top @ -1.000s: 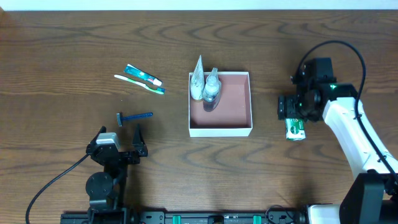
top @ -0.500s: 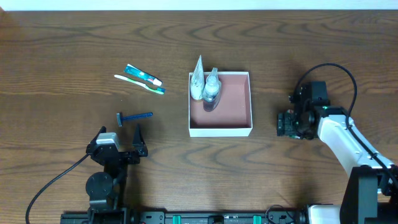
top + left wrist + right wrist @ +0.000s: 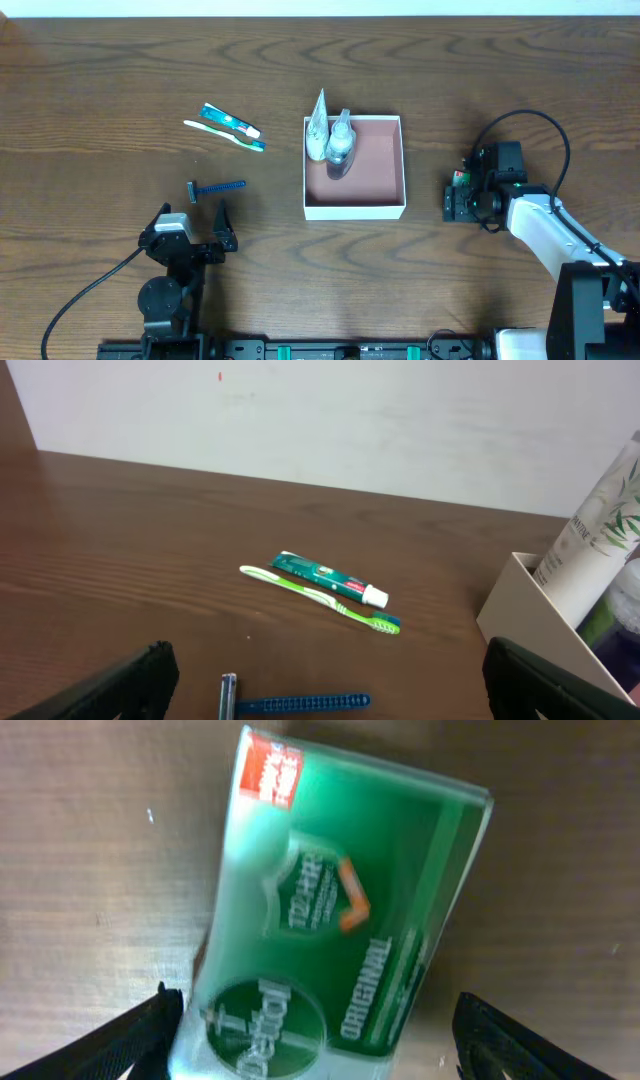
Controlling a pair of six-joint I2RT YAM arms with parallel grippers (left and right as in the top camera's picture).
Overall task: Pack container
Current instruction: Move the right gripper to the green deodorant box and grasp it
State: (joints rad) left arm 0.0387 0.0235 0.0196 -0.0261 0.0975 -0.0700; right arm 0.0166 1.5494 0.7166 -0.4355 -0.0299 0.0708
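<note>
The container (image 3: pixel 355 210) is a white-walled square box with a pinkish floor at mid-table; a white tube (image 3: pixel 318 125) and a clear bottle (image 3: pixel 341 140) lean in its back left corner. My right gripper (image 3: pixel 462 200) is open, low over a green Dettol soap box (image 3: pixel 459 178) to the right of the container. In the right wrist view the soap box (image 3: pixel 340 890) lies between the spread fingers (image 3: pixel 315 1020). My left gripper (image 3: pixel 200 240) is open and empty near the front left; the container wall (image 3: pixel 530 615) shows at the right of its view.
A toothpaste tube (image 3: pixel 230 121) and a green toothbrush (image 3: pixel 225 135) lie side by side at the back left. A blue razor (image 3: pixel 216 188) lies just ahead of the left gripper (image 3: pixel 330 670); it also shows in the left wrist view (image 3: pixel 300 703).
My right gripper has moved toward the table's front and down over the green soap box, which it now mostly covers from above. The left arm has not moved.
</note>
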